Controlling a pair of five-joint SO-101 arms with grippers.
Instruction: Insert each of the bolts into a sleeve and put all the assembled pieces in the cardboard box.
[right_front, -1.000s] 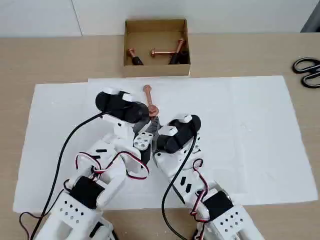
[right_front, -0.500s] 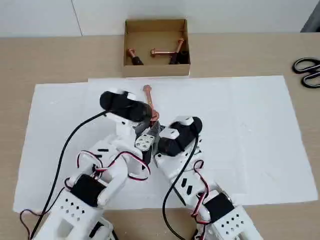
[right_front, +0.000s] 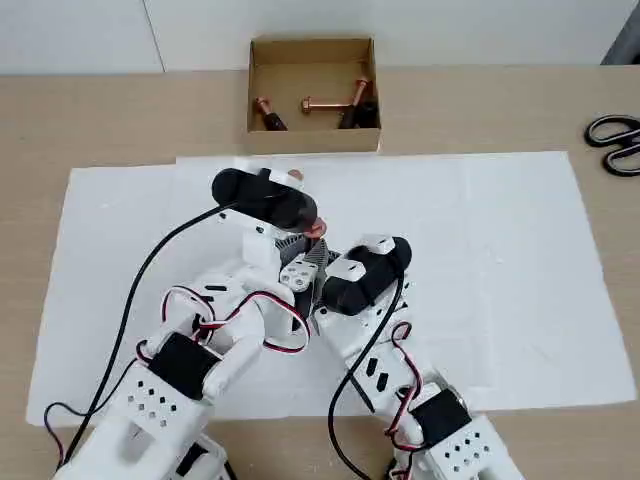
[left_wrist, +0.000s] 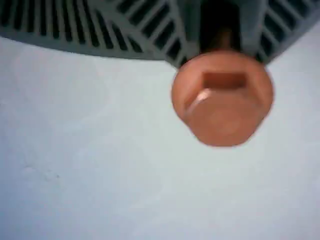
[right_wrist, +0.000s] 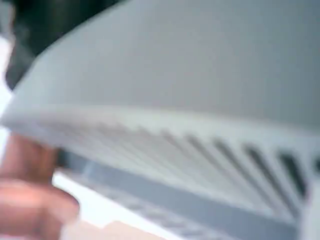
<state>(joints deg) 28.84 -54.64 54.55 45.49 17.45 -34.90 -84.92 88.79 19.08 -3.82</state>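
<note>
High view first: the wooden table (right_front: 120, 110) fills the scene, with a big white sheet (right_front: 500, 260) spread over its middle and near side. Both arms come up from the near edge and lean in over the sheet until they almost meet. The left arm (right_front: 200, 340) has its long black wrist housing (right_front: 262, 198) angled across, and the right arm (right_front: 400, 370) is tucked in just beside it. At the far edge, about midway along, sits the cardboard box (right_front: 312, 141), open on top. Over by the right edge, off the sheet, lie black scissors (right_front: 612, 143). Inside the box are two assembled pieces (right_front: 330, 104), copper bolts in black sleeves: one near the left wall, one toward the right, with a bare copper bolt between them.

Now the close work, on the far half of the sheet. The left gripper (right_front: 292, 240) and right gripper (right_front: 314, 258) are nose to nose, and a loose bolt (right_front: 316, 228) is right there with them. Its head peeks out just beside the black wrist housing and the head of a second bolt pokes out on the box side. The second bolt's shaft is hidden under the housing.

Left wrist view: the hex head (left_wrist: 222, 97) faces the camera over the white sheet, close under a ribbed grey part (left_wrist: 100, 30), and the shank runs up into a dark gap in it. Right wrist view, badly blurred: more grey ribbing (right_wrist: 175, 145) with a copper smear (right_wrist: 30, 200) beside it. Clamped or slack? For either gripper, I cannot tell.
</note>
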